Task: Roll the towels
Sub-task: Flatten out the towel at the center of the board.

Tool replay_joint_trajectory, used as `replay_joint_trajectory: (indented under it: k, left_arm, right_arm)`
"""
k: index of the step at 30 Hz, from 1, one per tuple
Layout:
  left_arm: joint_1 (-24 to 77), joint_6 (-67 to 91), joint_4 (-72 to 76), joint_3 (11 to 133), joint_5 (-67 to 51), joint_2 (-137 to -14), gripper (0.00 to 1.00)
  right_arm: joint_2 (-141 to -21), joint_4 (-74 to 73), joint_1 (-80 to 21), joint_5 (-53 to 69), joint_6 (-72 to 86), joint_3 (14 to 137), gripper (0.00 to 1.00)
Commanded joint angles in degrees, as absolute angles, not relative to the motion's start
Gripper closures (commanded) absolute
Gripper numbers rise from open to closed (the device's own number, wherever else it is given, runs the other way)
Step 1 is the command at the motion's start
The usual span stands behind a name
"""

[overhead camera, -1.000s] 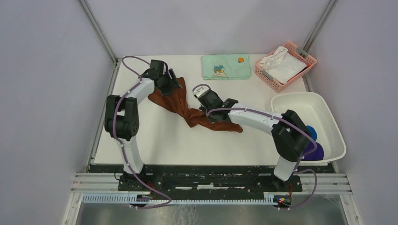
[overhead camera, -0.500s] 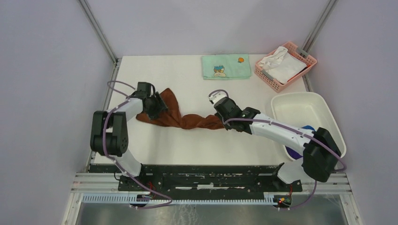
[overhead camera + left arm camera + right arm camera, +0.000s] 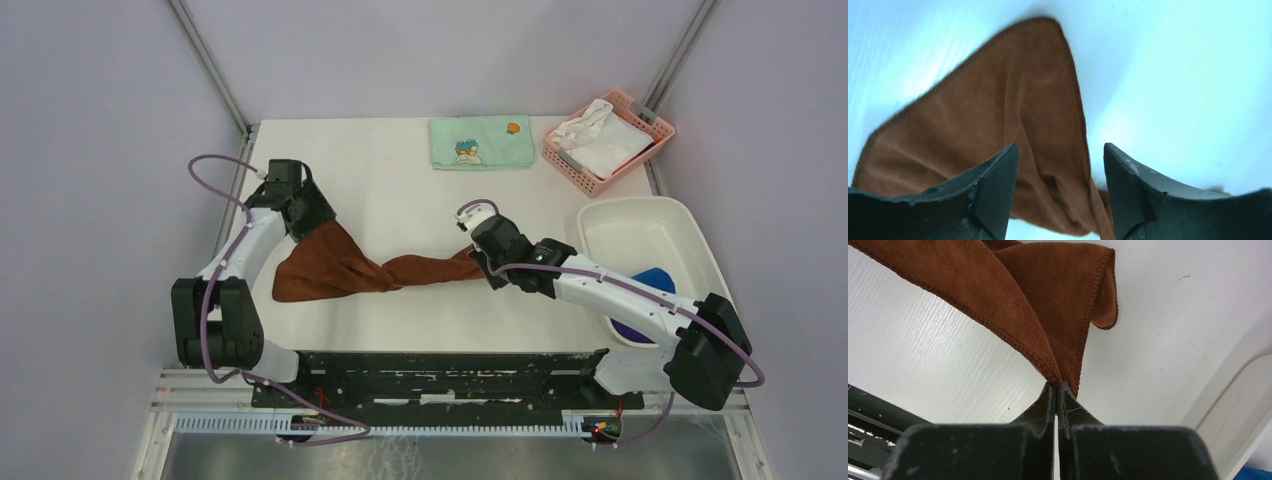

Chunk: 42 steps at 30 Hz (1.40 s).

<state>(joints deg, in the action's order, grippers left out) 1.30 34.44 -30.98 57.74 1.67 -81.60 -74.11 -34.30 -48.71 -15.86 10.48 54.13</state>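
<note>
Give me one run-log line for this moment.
rust-brown towel: unrolled, twisted mid-length | left tool: open above its left end | right tool: shut on its corner

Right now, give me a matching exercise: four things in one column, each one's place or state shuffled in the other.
1 brown towel
2 white cloth
3 blue towel
4 left gripper

A in the pink basket
B jaws open
C in the white tub
D corner pinched by the right gripper

Pairs: 1-D, 2-A, 3-C, 4-B

no readable text, labels, brands or numbers anywhere
</note>
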Motion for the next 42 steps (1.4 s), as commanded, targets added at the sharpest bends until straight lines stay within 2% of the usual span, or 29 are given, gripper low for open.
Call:
replay_joint_trajectory:
  k: [1,5,9,16,38,42]
  left_arm:
    - [1.58,30.77,-31.47,65.84,7.25,-89.79,0.33]
    - [1.58,30.51,-31.68,73.6,10.03,-98.21,0.42]
    - [1.71,30.42,-33.98,80.01,12.72,-105.87,0.46]
    - [2.27,30.41,-35.42,84.94,16.19,-111.99,0.5]
    - [4.92,31.29,-38.11,88.42,21.19,-120.02,0.59]
    - [4.83,31.01,-38.4,88.41,22.15,-120.41,0.68]
  right_arm:
    - [-74.54,-32.29,-48.77,-15.0,10.82,54.61,0.99]
    - [-74.65,-32.09,-48.78,-14.68,10.39,54.24,0.99]
    - [-74.71,-32.18,-48.78,-14.55,10.23,54.15,0.99]
    - [-74.68,-31.67,-48.82,-13.63,10.15,53.94,0.99]
    - [-75.58,-30.95,-48.78,-14.24,10.07,52.78,1.0]
    - [-75.31,-30.99,-48.78,-14.52,10.21,52.7,0.99]
